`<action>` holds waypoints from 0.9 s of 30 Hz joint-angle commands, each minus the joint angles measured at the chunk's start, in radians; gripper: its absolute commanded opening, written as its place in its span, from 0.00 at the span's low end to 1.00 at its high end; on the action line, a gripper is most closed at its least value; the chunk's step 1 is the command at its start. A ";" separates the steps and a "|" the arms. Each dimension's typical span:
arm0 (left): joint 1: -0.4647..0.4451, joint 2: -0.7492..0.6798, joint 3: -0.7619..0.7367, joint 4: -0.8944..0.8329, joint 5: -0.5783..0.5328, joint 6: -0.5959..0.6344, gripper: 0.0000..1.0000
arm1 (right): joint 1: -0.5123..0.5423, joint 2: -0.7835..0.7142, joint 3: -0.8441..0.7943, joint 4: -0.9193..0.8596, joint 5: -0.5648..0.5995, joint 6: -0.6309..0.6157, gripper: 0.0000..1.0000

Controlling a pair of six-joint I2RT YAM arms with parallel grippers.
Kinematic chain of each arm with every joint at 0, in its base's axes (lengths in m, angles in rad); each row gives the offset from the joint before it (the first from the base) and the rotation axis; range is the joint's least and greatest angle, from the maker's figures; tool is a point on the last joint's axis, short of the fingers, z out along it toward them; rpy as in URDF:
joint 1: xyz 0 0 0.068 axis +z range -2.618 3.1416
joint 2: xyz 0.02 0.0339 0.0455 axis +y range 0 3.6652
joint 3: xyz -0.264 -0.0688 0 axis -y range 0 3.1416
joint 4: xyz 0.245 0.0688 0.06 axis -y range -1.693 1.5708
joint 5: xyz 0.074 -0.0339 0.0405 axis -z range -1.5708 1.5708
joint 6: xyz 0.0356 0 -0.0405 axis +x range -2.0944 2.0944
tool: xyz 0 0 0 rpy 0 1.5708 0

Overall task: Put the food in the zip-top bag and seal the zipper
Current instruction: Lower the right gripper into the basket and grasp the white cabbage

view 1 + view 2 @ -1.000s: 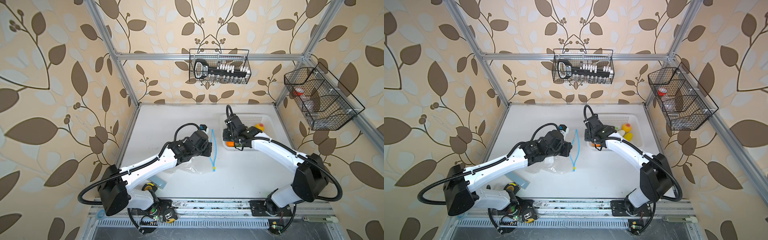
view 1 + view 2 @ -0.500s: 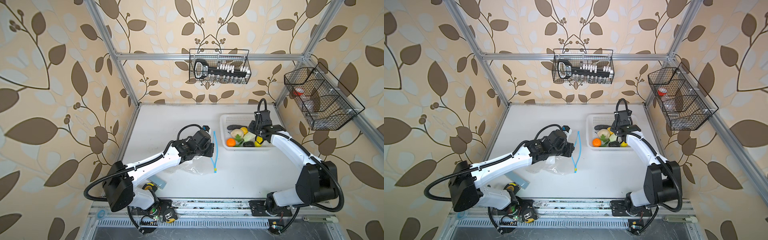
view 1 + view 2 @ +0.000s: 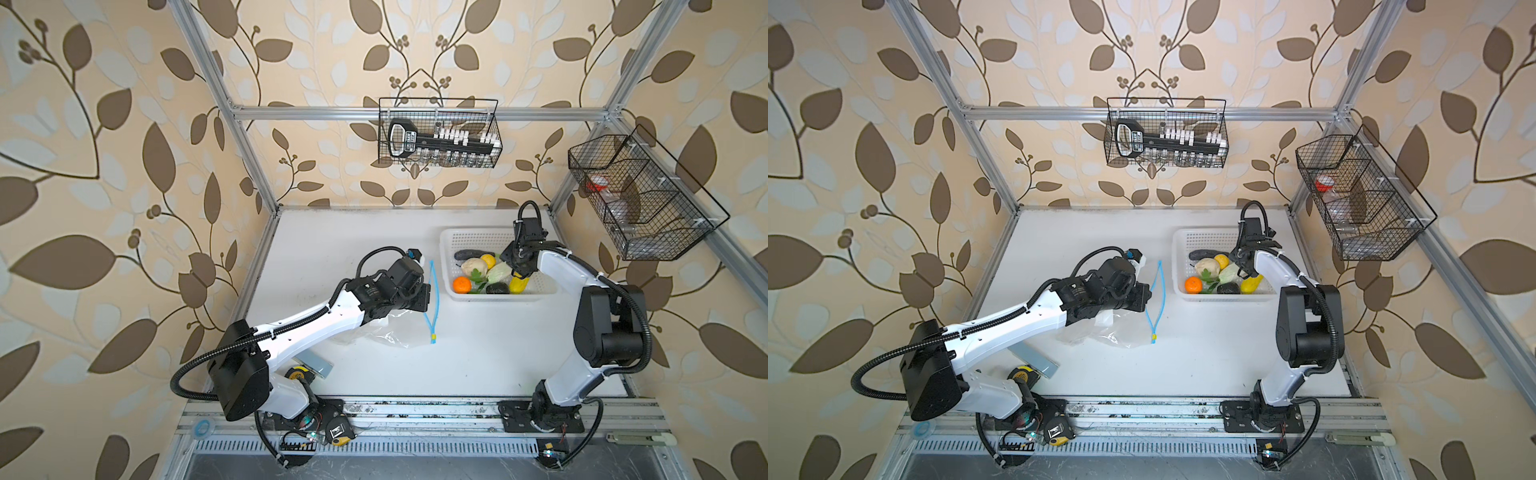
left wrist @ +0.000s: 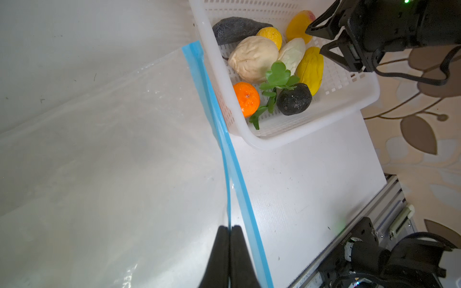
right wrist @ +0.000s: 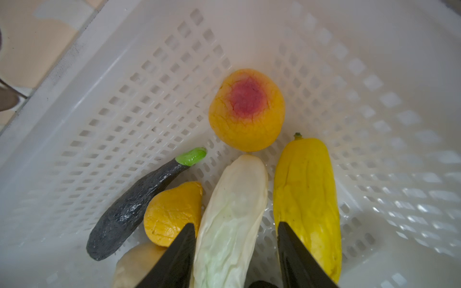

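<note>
Clear zip-top bag (image 3: pixel 395 332) crumpled on table (image 3: pixel 478 365), blue zipper (image 4: pixel 235 174) parted; food (image 3: pixel 490 274) piled in white basket (image 3: pixel 473 240).

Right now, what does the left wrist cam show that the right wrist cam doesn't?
Left wrist only: the clear bag, its blue zipper strip pinched in the shut left gripper, the orange, leafy greens, a round dark piece and bare table.
Right wrist only: the eggplant with its green stem.
Both: the open right gripper, white basket, long yellow piece, peach, lemon, pale vegetable, eggplant.
</note>
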 commanded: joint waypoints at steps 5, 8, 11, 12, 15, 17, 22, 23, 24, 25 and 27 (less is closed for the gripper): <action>0.006 -0.006 0.038 0.004 -0.011 0.003 0.00 | -0.005 0.041 0.026 -0.032 -0.052 0.035 0.60; 0.006 -0.009 0.035 0.004 -0.012 0.004 0.00 | -0.005 0.056 0.027 -0.034 -0.057 0.035 0.60; 0.006 -0.013 0.032 0.002 -0.013 0.005 0.00 | -0.006 0.073 0.026 -0.035 -0.064 0.038 0.60; 0.006 -0.013 0.032 0.003 -0.013 0.006 0.00 | -0.008 0.078 0.026 -0.032 -0.069 0.038 0.59; 0.005 -0.017 0.030 0.003 -0.013 0.007 0.00 | -0.011 0.097 0.056 -0.027 -0.082 0.042 0.58; 0.006 -0.018 0.029 0.004 -0.017 0.007 0.00 | -0.011 0.106 0.060 -0.026 -0.079 0.042 0.58; 0.006 -0.020 0.024 0.004 -0.018 0.008 0.00 | -0.014 0.135 0.066 -0.023 -0.072 0.045 0.59; 0.006 -0.019 0.024 0.005 -0.019 0.007 0.00 | -0.014 0.140 0.069 -0.025 -0.074 0.046 0.59; 0.006 -0.020 0.023 0.005 -0.018 0.008 0.00 | -0.017 0.147 0.072 -0.031 -0.071 0.053 0.60; 0.006 -0.021 0.023 0.005 -0.022 0.009 0.00 | -0.016 0.154 0.077 -0.035 -0.072 0.053 0.61; 0.006 -0.021 0.023 0.007 -0.024 0.010 0.00 | -0.017 0.165 0.080 -0.036 -0.077 0.054 0.61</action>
